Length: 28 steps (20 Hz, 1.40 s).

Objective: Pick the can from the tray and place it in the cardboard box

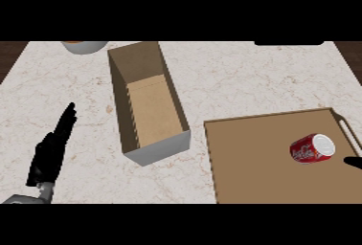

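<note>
From the head view you have bare counter [247, 81] between the cardboard box [145, 103], which stands open with nothing visible inside, and the tray [247, 162] at lower right. Your can [311, 148] stands upright in the tray near its right rim, just beside the right hand [354, 162]; only a tip of it shows at the edge, so you cannot tell its state. Your left hand [50, 153] rests open with straight fingers left of the box, well apart from the can.

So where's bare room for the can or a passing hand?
The cardboard box is bare inside. Counter between the box and the tray is free, as is the tray's left half. It is crowded at the tray's right, where the right hand nears the can.
</note>
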{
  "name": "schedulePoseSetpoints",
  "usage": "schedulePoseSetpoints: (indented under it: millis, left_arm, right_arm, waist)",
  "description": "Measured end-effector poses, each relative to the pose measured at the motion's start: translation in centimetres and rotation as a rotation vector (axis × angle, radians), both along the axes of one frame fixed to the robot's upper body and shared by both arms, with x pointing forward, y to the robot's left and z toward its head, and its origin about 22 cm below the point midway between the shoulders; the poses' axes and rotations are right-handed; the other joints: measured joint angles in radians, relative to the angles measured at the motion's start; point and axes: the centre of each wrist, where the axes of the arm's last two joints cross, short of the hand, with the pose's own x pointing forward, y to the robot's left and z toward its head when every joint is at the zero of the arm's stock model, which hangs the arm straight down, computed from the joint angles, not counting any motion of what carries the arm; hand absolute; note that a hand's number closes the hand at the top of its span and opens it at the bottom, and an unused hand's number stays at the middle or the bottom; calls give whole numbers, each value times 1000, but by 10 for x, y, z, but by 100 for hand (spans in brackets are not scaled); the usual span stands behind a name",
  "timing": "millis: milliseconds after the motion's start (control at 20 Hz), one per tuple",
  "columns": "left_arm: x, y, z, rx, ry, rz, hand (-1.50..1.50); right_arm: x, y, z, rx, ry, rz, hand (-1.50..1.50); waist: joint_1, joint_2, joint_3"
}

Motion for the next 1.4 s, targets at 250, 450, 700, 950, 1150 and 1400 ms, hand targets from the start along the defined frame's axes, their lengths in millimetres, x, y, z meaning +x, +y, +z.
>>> schedulePoseSetpoints:
  millis: [250, 450, 700, 950, 1150, 1400]
  left_arm:
    - [3, -3, 6, -5, -2, -11, 0]
    - [2, -6, 2, -6, -6, -16, 0]
    - [3, -8, 1, -5, -10, -20, 0]
    - [-3, -8, -3, -3, -4, -14, 0]
    - [-2, -2, 5, -3, 0, -12, 0]
    - [-5, -8, 2, -6, -6, -7, 0]
  right_arm:
    - [0, 22, 26, -20, 292, 70, -150]
    - [8, 43, 43, -9, 426, 93, -150]
    - [16, 65, 37, -9, 490, 88, -150]
    - [19, 77, 22, -11, 507, 70, -150]
    - [22, 79, 18, -16, 529, 56, -150]
    - [19, 82, 12, -12, 546, 49, -150]
  waist:
    - [10, 3, 1]
    - [17, 5, 3]
    - [17, 6, 4]
    - [15, 6, 5]
    - [14, 5, 5]
    - [12, 5, 6]
